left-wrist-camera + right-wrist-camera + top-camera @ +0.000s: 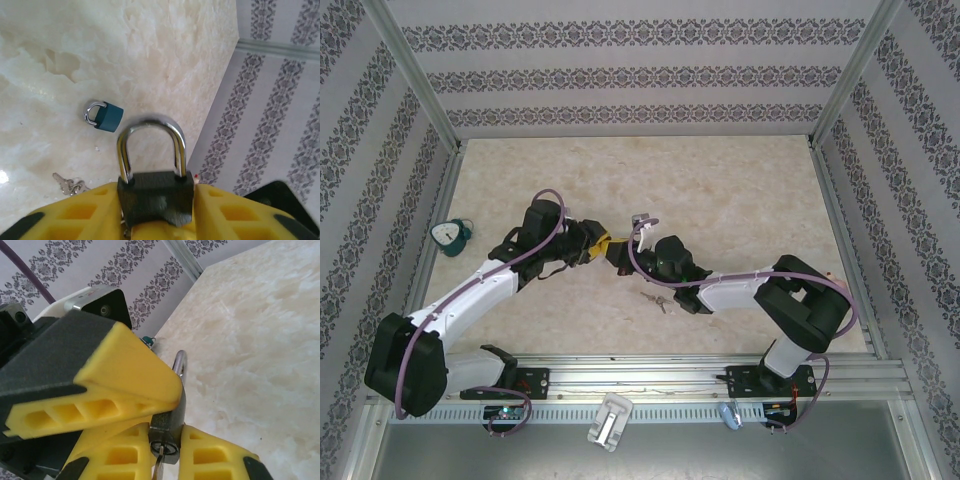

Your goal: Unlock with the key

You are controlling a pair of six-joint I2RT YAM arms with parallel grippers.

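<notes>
A black padlock [155,197] with a silver shackle [150,127] is clamped between the yellow fingers [235,210] of my left gripper [156,212], shackle pointing away from the camera. In the top view the left gripper [592,245] and right gripper [620,255] meet tip to tip above the middle of the table. In the right wrist view the padlock's underside [167,440] faces the camera. A key [159,467] sits in the keyhole, its blade running down between the fingers of my right gripper [167,462], which is shut on it. One left finger [120,370] lies over the lock body.
A small blue padlock [105,116] lies on the marble tabletop [165,55], and a loose bunch of keys [70,185] lies closer in. In the top view the keys [655,298] are just below the right forearm. A teal and white object [450,235] sits by the left wall.
</notes>
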